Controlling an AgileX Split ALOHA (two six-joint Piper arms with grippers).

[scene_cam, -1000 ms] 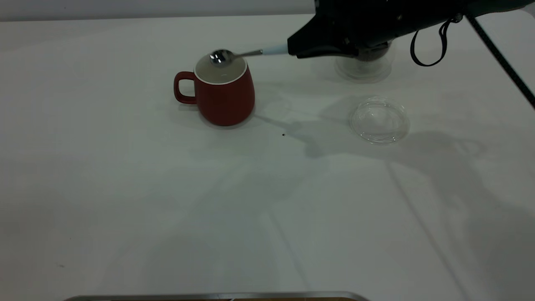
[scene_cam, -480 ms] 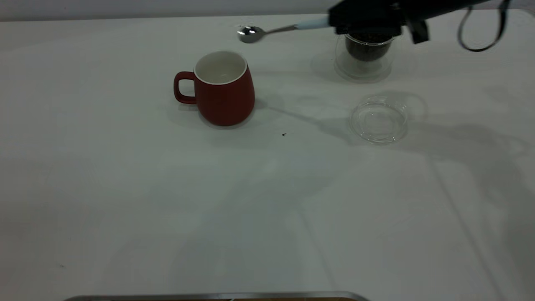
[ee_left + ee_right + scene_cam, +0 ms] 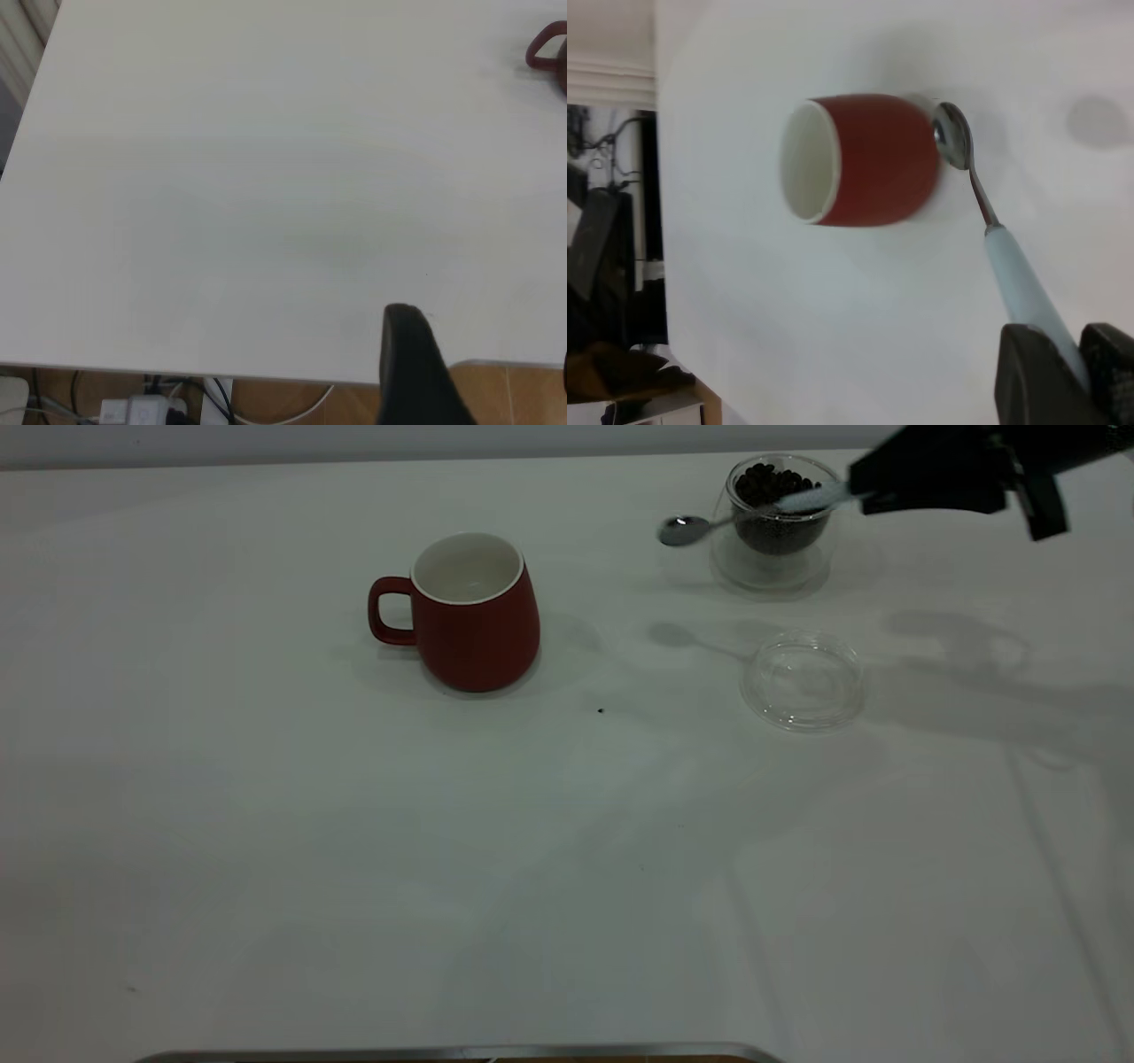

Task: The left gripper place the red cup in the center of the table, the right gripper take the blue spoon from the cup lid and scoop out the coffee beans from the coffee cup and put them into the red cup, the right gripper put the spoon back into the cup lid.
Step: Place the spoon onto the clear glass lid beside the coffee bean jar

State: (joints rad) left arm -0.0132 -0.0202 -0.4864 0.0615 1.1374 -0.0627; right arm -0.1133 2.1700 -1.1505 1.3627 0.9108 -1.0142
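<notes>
Here the right end effector [image 3: 873, 496] is clenched on the pale handle of the blue spoon [image 3: 744, 514], holding it in the air with its stem crossing in front of the coffee cup [image 3: 775, 522] and its bowl sticking out toward the red cup [image 3: 469, 611]. The red cup stands upright near the middle of the desk [image 3: 354, 850], well apart from the spoon. The cup lid [image 3: 803, 680] lies bare, nearer the camera than the coffee cup.

The risk, as I judge it: the spoon is gripped only at the far end of its handle, so it could swivel or slip. Swinging low, it might also clip the glass rim and tip the coffee beans [image 3: 772, 487] out.

Count: one red cup, one glass cup, one lid, one spoon, many beans. The left end effector [image 3: 416, 372] sits parked at the desk edge; it is released.
</notes>
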